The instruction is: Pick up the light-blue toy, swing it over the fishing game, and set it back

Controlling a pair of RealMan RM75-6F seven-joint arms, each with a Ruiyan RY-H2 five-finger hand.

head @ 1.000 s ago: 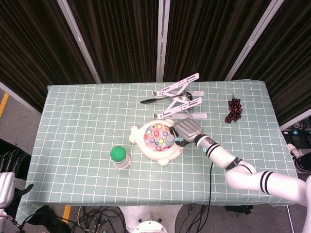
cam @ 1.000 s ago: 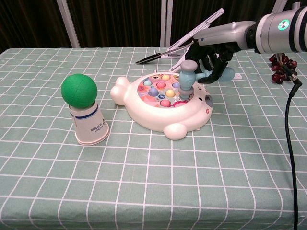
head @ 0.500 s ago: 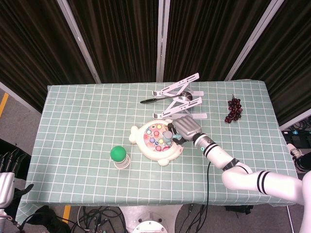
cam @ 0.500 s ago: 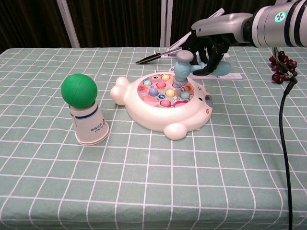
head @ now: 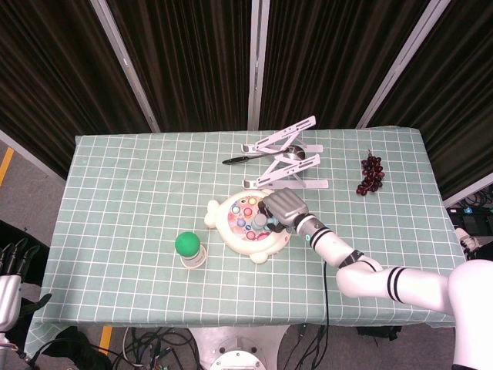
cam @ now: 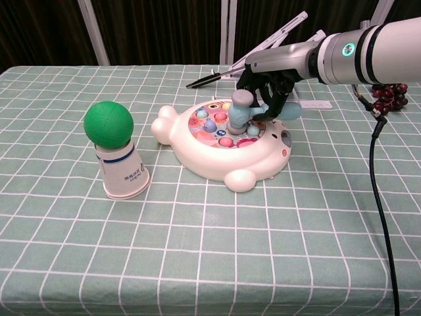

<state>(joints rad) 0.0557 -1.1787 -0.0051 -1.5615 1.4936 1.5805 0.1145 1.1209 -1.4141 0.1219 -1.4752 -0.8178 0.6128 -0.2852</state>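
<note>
The white fish-shaped fishing game [head: 231, 233] [cam: 231, 163] lies mid-table, its round board full of coloured fish. My right hand [head: 283, 206] [cam: 270, 80] grips the light-blue toy [cam: 239, 113] [head: 266, 219], a small hammer-like piece with a grey-blue head. The toy hangs head-up over the right half of the board, close above the fish; whether it touches them I cannot tell. My left hand [head: 9, 271] shows only at the lower left edge of the head view, off the table, fingers apart and holding nothing.
A green ball [head: 186, 244] [cam: 108, 123] sits on an upturned paper cup [cam: 123, 172] left of the game. Behind the game stand two white folding stands [head: 286, 140] and a ladle with a black handle. Dark grapes [head: 370, 174] [cam: 389, 93] lie far right. A black cable [cam: 382, 197] trails from my right arm.
My right hand has carried the toy leftward from the game's right edge to over the board, and slightly lower than half a second ago. The left hand has barely moved.
</note>
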